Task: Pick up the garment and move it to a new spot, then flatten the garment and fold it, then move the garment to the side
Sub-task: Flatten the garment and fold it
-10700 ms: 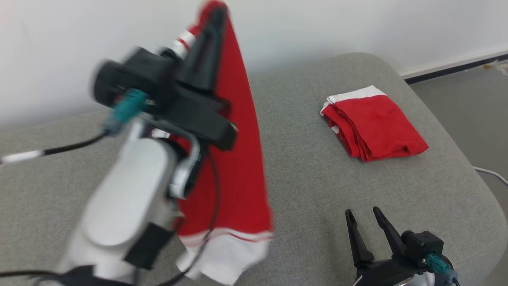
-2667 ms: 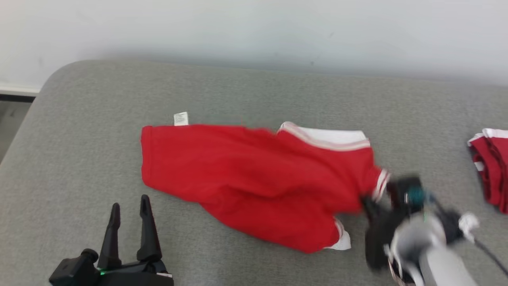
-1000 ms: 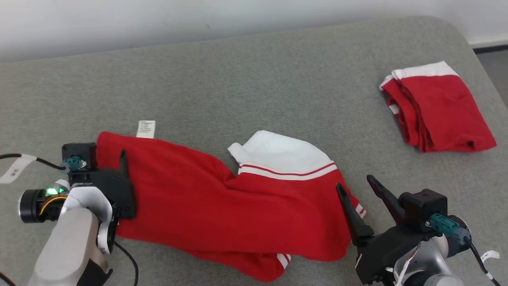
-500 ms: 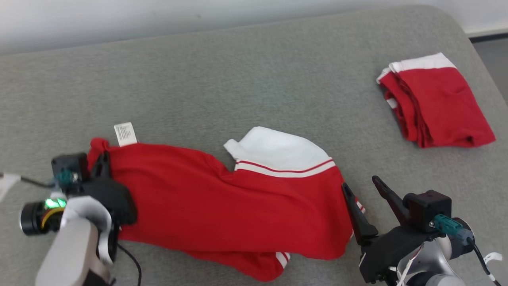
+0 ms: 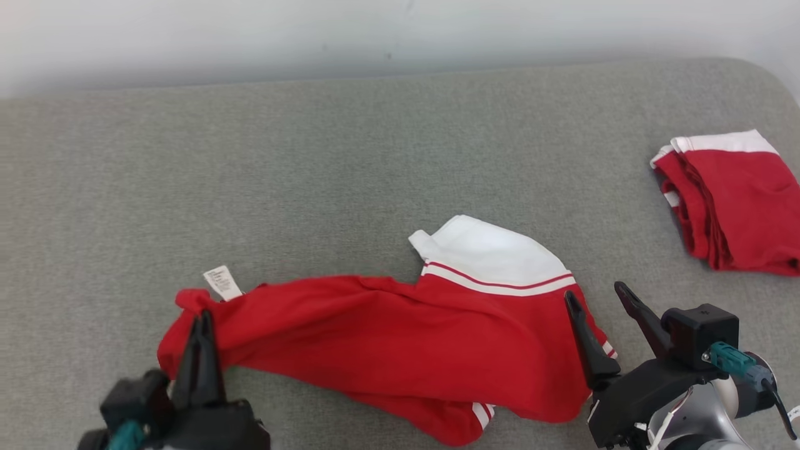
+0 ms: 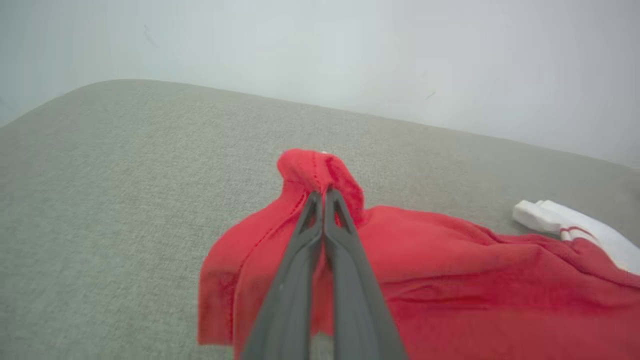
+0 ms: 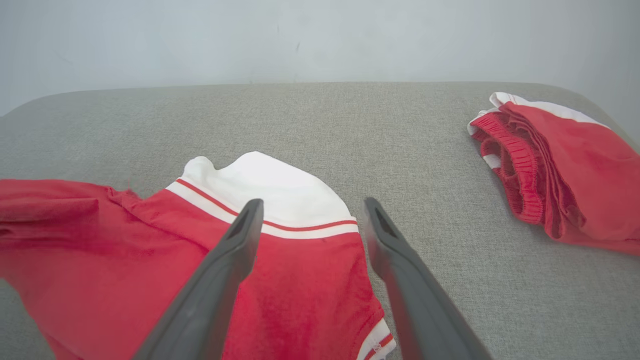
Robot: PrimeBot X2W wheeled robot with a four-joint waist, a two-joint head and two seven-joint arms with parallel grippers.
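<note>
The garment [image 5: 387, 350] is red with white, red-striped trim and lies rumpled across the front of the grey cushion [image 5: 350, 169]. A small white label [image 5: 220, 282] sticks out at its left end. My left gripper [image 5: 201, 320] is shut on the garment's left corner, which bunches up above the fingertips [image 6: 322, 195] in the left wrist view. My right gripper [image 5: 597, 297] stands open over the garment's right end, near the white band [image 7: 270, 192]; nothing is between its fingers [image 7: 240, 235].
A second red and white garment [image 5: 731, 200], folded, lies at the cushion's right edge and shows again as a folded pile [image 7: 560, 165] in the right wrist view. A pale wall [image 5: 375, 31] runs behind the cushion. Bare grey cushion spreads behind and left of the garment.
My left gripper has closed on the garment's left corner and pulled it toward the front, bunching the cloth. The head view has shifted. My right gripper stays open in place.
</note>
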